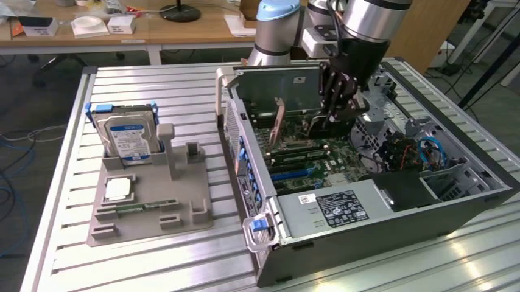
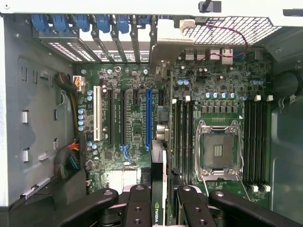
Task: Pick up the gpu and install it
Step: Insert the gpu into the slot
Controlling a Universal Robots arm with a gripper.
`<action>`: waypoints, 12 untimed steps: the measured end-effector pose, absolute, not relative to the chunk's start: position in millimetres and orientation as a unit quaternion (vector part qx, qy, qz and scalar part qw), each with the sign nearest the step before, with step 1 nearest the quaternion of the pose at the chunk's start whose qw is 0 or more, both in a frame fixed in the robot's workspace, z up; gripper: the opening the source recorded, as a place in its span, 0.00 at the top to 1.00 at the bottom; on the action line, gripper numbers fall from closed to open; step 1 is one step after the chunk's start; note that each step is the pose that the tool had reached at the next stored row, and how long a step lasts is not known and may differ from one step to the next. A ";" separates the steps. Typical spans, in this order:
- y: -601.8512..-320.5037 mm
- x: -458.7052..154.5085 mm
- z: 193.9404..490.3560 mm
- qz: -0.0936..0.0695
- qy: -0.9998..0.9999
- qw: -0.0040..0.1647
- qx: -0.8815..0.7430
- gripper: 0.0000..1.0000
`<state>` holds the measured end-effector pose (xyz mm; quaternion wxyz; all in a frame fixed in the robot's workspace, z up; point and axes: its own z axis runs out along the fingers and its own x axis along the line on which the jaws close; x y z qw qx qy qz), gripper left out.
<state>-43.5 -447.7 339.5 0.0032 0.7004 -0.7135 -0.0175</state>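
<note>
— Black jointed fingers [image 2: 137, 203] of the tool [image 2: 163, 191] sit closest in the wrist view. What do they carry?

— They are clamped on the gpu [image 2: 156, 189], a thin black-faced card seen edge-on, with a small logo on it.

— Where is that card?

— Inside the open grey metal computer case [image 1: 390, 237], over the green motherboard [image 2: 137, 127] and near the long blue slot [image 2: 148, 118]. Whether its edge touches any slot cannot be told.

— And beyond it?

— A silver square processor socket [image 2: 218, 151] lies beside the black memory slots [image 2: 182, 132]. A row of blue plastic clips [image 2: 80, 21] lines the far wall of the case.

— What about the exterior view?

— The case lies on its side on the ribbed aluminium bench [image 1: 162, 85], with the tool down inside it. Well apart, toward the exterior view's left, a grey moulded holder [image 1: 150, 213] carries an upright silver hard drive [image 1: 126, 137] with a blue-white label.
</note>
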 end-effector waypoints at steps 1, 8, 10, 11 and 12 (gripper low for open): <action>-447.7 -43.5 338.8 -0.017 -0.714 0.003 0.700 0.74; -447.7 -43.6 334.7 -0.017 -0.714 0.004 0.700 0.74; -447.7 -43.6 333.8 -0.017 -0.714 0.004 0.700 0.74; -447.7 -43.6 333.3 -0.017 -0.714 0.004 0.700 0.74; -447.7 -43.6 332.8 -0.017 -0.714 0.004 0.700 0.74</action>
